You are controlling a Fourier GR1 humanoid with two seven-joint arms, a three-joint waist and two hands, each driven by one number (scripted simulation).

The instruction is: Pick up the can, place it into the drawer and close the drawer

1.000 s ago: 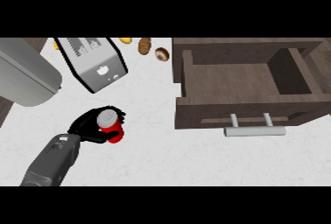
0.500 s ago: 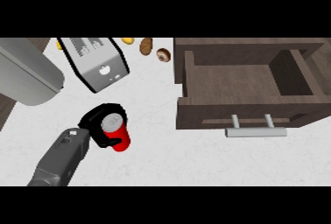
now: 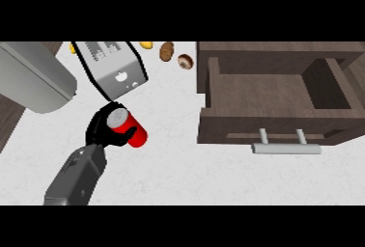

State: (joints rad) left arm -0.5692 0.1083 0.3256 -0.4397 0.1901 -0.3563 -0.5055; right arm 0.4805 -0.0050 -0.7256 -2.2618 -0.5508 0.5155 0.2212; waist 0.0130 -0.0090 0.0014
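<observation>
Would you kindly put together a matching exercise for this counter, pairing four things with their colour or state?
Things:
1. can
2. drawer
3. toaster
4. drawer handle

Descriptions:
A. brown wood, standing open
B. pale grey bar
C. red with a silver top, held in the left hand
D. silver with black edges, behind the can

Pairs: 1-C, 2-A, 3-D, 4-B

Left robot hand [image 3: 100, 130] curls round the can [image 3: 134, 134].
</observation>
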